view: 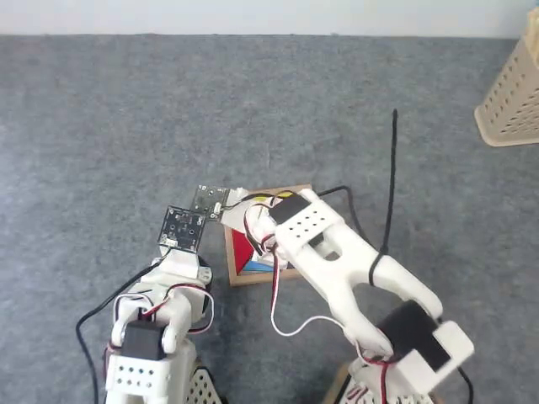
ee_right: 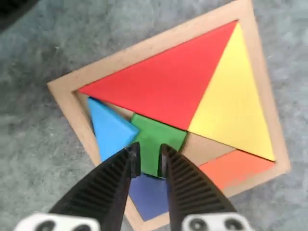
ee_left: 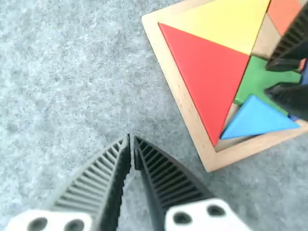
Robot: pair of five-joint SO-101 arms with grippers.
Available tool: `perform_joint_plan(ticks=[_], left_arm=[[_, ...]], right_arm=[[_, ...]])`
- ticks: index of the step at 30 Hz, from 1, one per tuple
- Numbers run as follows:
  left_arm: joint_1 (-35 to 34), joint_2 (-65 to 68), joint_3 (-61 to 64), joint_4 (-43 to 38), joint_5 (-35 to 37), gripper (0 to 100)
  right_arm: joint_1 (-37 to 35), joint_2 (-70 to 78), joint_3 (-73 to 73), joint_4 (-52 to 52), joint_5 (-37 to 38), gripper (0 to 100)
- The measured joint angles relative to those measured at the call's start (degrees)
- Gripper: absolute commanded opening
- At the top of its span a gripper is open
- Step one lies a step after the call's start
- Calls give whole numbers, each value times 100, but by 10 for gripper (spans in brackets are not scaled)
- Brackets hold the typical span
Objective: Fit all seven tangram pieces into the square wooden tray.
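Note:
The square wooden tray (ee_right: 144, 53) lies on grey carpet. In it are a red triangle (ee_right: 159, 82), a yellow triangle (ee_right: 231, 106), an orange piece (ee_right: 236, 166), a light blue triangle (ee_right: 110, 130), a green square (ee_right: 161, 137) and a dark blue piece (ee_right: 149, 199). A strip of bare wood (ee_right: 207, 147) shows beside the green square. My right gripper (ee_right: 149, 154) points down at the green square, fingers a narrow gap apart, green showing between them. My left gripper (ee_left: 132, 144) is shut and empty over carpet just outside the tray's rim (ee_left: 178, 101).
In the high view the right arm (view: 337, 252) reaches over the tray (view: 253, 278) and the left arm (view: 168, 295) stands beside it. A black cable (view: 392, 168) runs across the carpet. A beige perforated basket (view: 514, 93) stands at the far right.

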Motion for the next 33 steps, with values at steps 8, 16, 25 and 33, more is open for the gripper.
perform_joint_plan(ticks=[8, 16, 25, 33], left_arm=[[-9, 0, 0, 0, 0, 12], [-9, 0, 0, 0, 0, 12], [-9, 0, 0, 0, 0, 12], [0, 0, 0, 0, 0, 12]], right_arm=[[26, 431, -9, -273, -62, 59], [26, 185, -70, 44, -651, 58], [932, -2075, 431, 897, -1873, 8], [2004, -4281, 2769, 651, -1934, 9]])
